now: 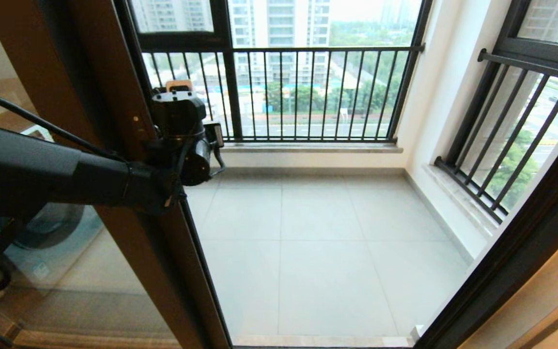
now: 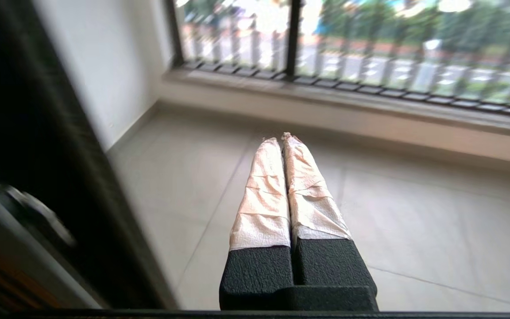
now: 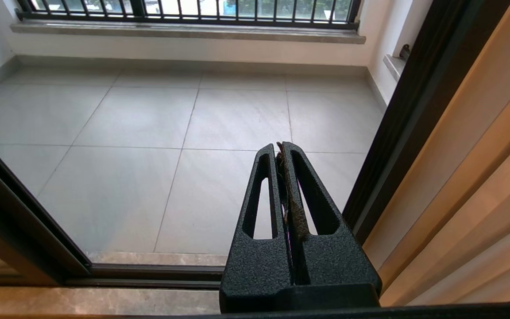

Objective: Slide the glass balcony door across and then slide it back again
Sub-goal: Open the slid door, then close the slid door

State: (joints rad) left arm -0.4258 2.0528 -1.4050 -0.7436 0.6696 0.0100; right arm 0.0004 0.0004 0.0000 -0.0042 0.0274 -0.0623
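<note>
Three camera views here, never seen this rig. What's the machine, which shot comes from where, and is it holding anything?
It is a two-armed robot standing at a doorway onto a tiled balcony. The wide shot comes from a camera on its head, looking forward and down. The other two come from cameras on each wrist, looking along the fingers.

In the head view the left arm reaches in from the left, and its left gripper sits by the brown stile of the glass door, which stands at the left of the opening. The left wrist view shows its two tape-wrapped fingers pressed together, pointing over the balcony floor with nothing between them.

The right gripper does not show in the head view. Its own camera shows it shut and empty, pointing out through the opening towards the barred window.
</note>
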